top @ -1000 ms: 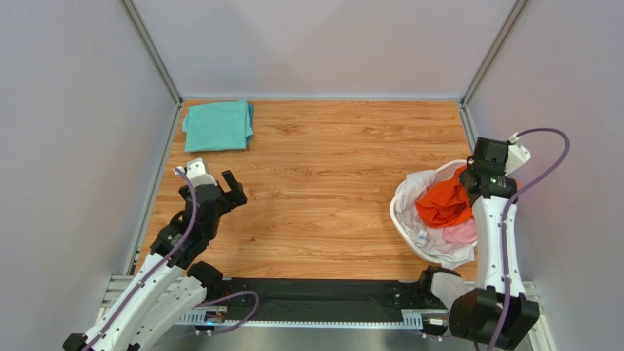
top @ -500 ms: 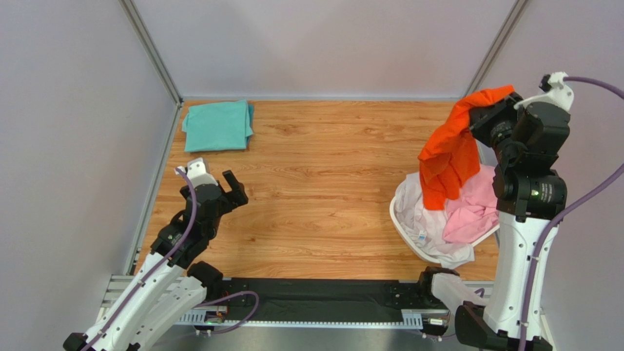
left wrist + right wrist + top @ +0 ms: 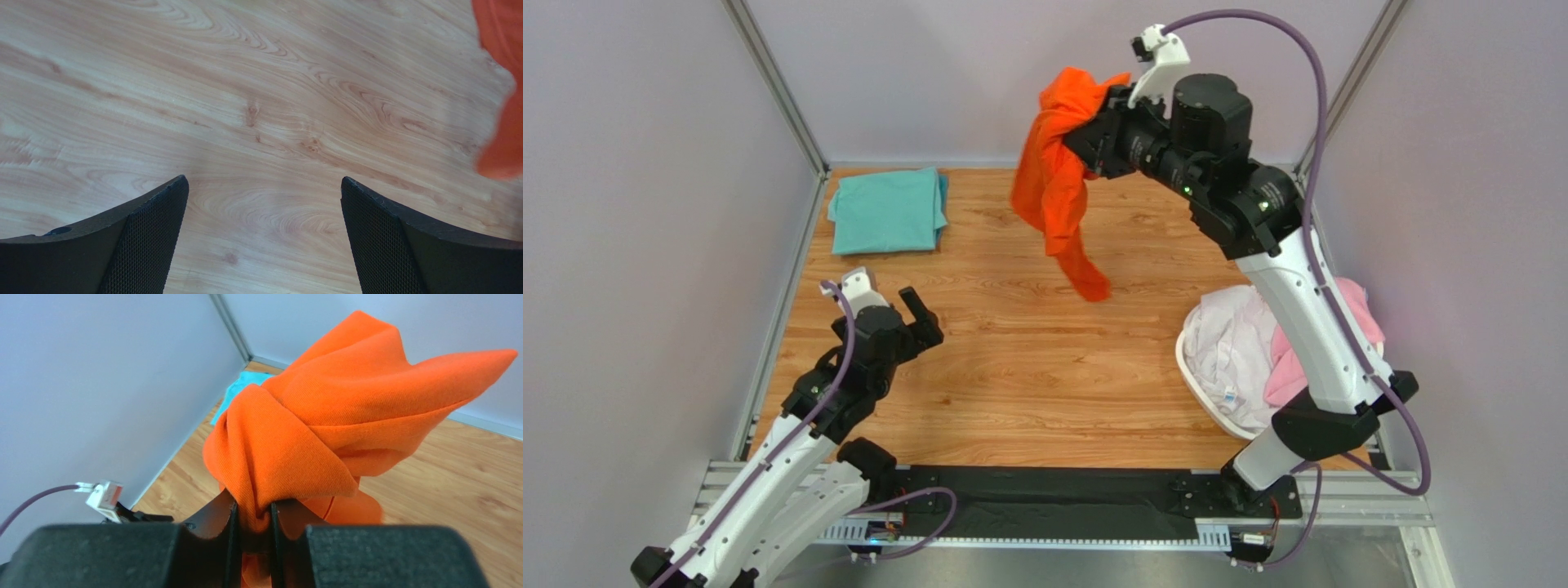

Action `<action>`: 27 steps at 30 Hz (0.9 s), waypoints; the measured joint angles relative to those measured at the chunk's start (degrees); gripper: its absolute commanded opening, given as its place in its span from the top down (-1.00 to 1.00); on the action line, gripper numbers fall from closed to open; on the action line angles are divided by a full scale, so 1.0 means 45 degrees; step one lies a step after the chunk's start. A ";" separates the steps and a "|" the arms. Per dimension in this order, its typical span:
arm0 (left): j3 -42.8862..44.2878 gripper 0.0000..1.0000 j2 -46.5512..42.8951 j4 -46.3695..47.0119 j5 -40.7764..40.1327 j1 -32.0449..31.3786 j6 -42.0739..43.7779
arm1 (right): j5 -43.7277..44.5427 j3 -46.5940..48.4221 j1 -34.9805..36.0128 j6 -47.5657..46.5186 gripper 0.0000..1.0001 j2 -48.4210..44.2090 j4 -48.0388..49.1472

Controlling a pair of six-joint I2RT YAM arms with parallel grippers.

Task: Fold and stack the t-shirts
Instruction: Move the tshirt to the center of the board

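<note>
While my right gripper (image 3: 1091,120) is clenched on a bunched wad of the bright orange-red cloth t-shirt (image 3: 1053,184), that shirt hangs high in the air at about twelve o'clock over the wooden table (image 3: 1051,355), its lower tail dangling free and touching nothing. From my right wrist I see the cloth pinched between my closed fingers (image 3: 230,530), folded over itself in a thick lump rather than held by an edge. My left gripper (image 3: 887,316) waits at about eight o'clock, its fingers released wide over bare wood with nothing between them, and the orange tail shows at the two o'clock edge of that wrist's view. The folded teal-green cloth t-shirt (image 3: 886,210) lies flat in the ten o'clock corner; the white cloth shirt (image 3: 1234,349) and the pale pink cloth shirt (image 3: 1290,374) sit heaped in the white plastic basket (image 3: 1183,353) at four o'clock. My worry is the grip: I judge that a pinch on a doubled-up lump may give way if the arm swings hard, dropping the shirt in a heap. Lowering it as it hangs would likely pile the tail onto itself, leaving twists that spoil any fold. If my left fingers close on the hanging cloth blindly they could catch two layers or a sleeve instead of a corner, and a pull between both hands would then stretch it crooked.
</note>
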 measured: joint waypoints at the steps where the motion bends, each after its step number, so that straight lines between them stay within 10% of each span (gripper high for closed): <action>1: 0.0010 -0.99 0.0039 -0.0243 0.0000 0.0000 -0.0311 | -0.0053 0.0053 0.0321 0.0019 0.99 0.0165 0.0228; 10: 0.0044 -0.99 -0.0073 -0.2220 0.0005 0.0000 -0.2220 | 0.0243 -0.3949 0.0306 0.1088 0.79 -0.0772 0.2744; 16: 0.0068 -0.99 -0.0117 -0.3419 -0.0015 0.0000 -0.2958 | 0.1413 -1.0598 -0.1540 0.2001 -0.76 -0.0636 0.3575; 27: -0.0010 -0.99 0.1758 -0.4444 -0.0029 0.0267 -0.4420 | 0.3337 -1.2818 -0.1953 0.1671 -1.00 -0.1015 0.2341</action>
